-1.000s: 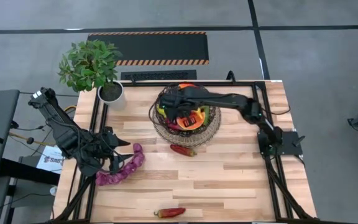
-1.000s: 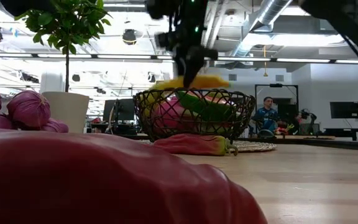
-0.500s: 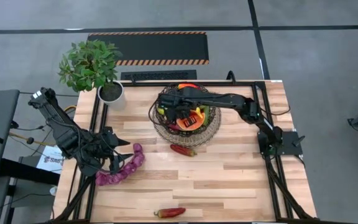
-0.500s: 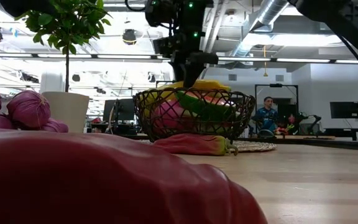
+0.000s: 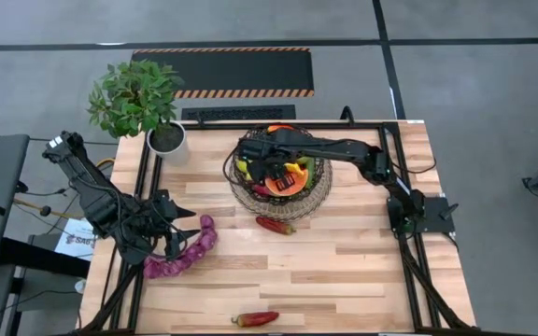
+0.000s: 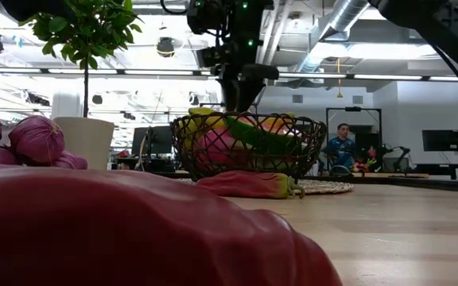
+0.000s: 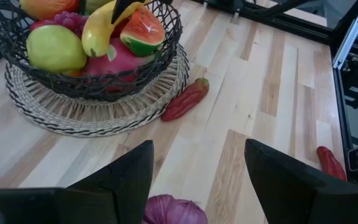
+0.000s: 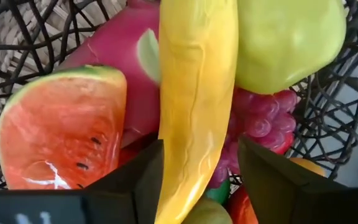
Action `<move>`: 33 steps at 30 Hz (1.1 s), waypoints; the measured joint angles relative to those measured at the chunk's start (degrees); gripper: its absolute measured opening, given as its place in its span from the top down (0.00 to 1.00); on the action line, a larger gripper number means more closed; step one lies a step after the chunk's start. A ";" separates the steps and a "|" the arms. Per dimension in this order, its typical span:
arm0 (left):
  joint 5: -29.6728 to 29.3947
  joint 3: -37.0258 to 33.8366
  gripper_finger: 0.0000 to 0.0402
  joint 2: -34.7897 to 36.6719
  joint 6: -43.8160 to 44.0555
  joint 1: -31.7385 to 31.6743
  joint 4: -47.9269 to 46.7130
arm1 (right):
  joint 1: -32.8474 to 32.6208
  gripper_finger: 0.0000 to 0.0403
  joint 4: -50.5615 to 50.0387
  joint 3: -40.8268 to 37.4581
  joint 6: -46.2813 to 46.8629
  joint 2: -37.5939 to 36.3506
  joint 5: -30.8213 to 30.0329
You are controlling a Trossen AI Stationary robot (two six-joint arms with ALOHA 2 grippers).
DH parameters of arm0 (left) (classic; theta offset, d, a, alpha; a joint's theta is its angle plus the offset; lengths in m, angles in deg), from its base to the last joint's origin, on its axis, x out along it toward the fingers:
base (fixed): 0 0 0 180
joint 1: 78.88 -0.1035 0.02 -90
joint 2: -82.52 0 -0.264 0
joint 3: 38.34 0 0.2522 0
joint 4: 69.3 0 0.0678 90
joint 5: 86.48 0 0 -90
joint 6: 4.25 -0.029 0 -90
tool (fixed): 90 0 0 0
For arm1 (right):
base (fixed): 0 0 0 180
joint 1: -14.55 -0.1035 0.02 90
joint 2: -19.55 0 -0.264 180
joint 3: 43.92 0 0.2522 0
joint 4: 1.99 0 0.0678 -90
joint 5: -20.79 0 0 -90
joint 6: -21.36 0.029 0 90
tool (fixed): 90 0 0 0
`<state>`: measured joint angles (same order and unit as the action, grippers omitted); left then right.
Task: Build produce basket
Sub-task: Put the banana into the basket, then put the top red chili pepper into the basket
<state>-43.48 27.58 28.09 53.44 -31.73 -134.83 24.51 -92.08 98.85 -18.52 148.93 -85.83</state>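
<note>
- Right gripper (image 5: 258,161) hovers over the woven wire basket (image 5: 318,198), fingers spread around the smooth yellow banana (image 8: 194,106), not clamping.
- Left gripper (image 5: 171,227) open near table's left edge beside purple string (image 5: 183,257).
- Bare wood surrounds two red peppers (image 5: 276,224).

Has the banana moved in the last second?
Yes. In the low view the banana has dropped from above the basket rim to inside it, under the right tool.
</note>
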 joint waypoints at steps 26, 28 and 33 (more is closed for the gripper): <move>0.45 -0.04 0.41 -0.02 1.05 0.02 1.29 | -24.76 0.44 -13.67 4.74 57.22 -23.27 3.81; 0.24 -0.04 0.41 0.00 1.05 0.02 1.36 | -29.09 0.44 -13.66 4.78 59.74 -21.87 -1.68; 0.20 -0.04 0.41 -0.01 1.05 0.04 1.81 | -36.91 0.44 -13.75 4.60 64.22 -16.41 -11.59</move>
<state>-43.29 27.54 28.08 54.49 -31.68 -133.01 -12.40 -105.83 103.45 45.71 132.52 -97.42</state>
